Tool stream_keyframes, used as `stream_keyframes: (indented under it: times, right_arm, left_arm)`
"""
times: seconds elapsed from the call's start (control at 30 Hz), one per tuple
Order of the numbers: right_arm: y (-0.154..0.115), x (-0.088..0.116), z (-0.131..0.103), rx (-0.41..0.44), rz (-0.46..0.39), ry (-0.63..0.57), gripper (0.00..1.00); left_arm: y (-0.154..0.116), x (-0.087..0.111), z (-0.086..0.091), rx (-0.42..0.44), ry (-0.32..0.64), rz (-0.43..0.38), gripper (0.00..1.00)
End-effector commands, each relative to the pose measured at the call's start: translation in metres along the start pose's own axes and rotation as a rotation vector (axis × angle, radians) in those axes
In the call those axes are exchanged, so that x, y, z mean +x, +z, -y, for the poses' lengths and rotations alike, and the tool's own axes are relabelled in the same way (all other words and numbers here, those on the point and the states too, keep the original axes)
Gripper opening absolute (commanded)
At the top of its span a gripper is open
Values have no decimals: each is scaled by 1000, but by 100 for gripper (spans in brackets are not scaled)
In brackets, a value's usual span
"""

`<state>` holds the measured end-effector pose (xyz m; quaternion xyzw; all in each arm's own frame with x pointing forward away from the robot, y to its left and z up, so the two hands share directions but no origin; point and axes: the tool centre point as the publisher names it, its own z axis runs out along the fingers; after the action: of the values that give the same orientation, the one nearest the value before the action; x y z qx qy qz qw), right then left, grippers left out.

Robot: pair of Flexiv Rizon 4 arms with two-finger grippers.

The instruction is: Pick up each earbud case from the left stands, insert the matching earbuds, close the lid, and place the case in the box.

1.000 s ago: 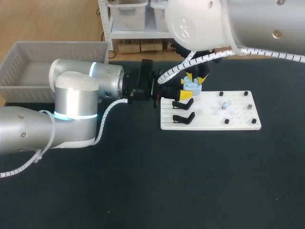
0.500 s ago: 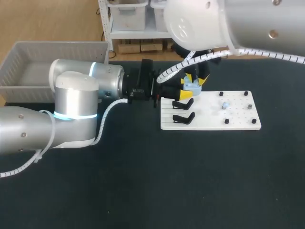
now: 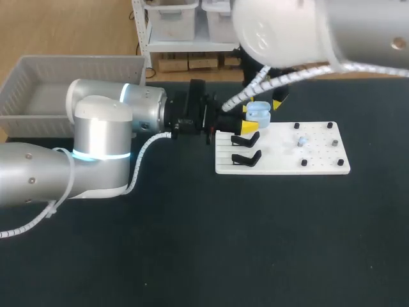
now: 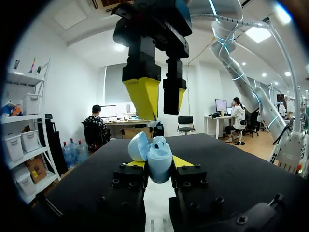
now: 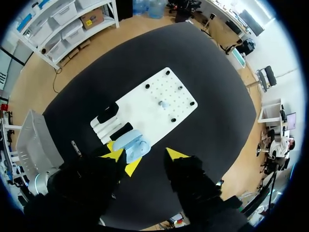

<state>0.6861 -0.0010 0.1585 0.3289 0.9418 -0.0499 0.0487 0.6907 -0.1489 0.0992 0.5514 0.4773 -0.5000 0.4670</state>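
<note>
The left gripper (image 3: 254, 120) is clamped on the pale blue earbud case (image 3: 258, 114), one yellow-tipped finger pressing against each side. It holds the case over the far left corner of the white board (image 3: 323, 160). In the left wrist view the case stands upright between the fingers, with its lid (image 4: 137, 146) swung open and leaning off to one side. Whether the case bears any marking cannot be told.

The right gripper (image 4: 159, 104) hangs straight above the case and apart from it, its two fingers spread wide with nothing between them. In the right wrist view the case lies below, nearer one of its fingers than the other.

On the left part of the board, just beside the left gripper, is a black stand (image 3: 245, 140), and nearer the camera a second stand (image 3: 246, 158). A small pale earbud (image 3: 300, 141) lies on the right part of the board, among short black pegs (image 3: 304, 164).

The grey box (image 3: 77, 62) stands at the far left of the black table (image 3: 223, 256), behind the left arm and well apart from the board
</note>
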Motion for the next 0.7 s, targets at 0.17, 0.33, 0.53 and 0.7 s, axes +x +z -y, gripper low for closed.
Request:
stream_keyframes:
  times: [0.17, 0.33, 0.53, 0.7]
  right_arm:
    - [6, -2, 65, -305, 107, -43, 50]
    - [18, -13, 78, -332, 87, -70, 47]
    - [31, -21, 84, -352, 110, -130, 45]
    - [44, -28, 78, -372, 147, -196, 57]
  left_arm:
    - [0, 0, 1, -4, 2, 1, 0]
    - [0, 0, 1, -4, 2, 1, 0]
    - [0, 0, 1, -4, 2, 1, 0]
    - [0, 0, 1, -4, 2, 1, 0]
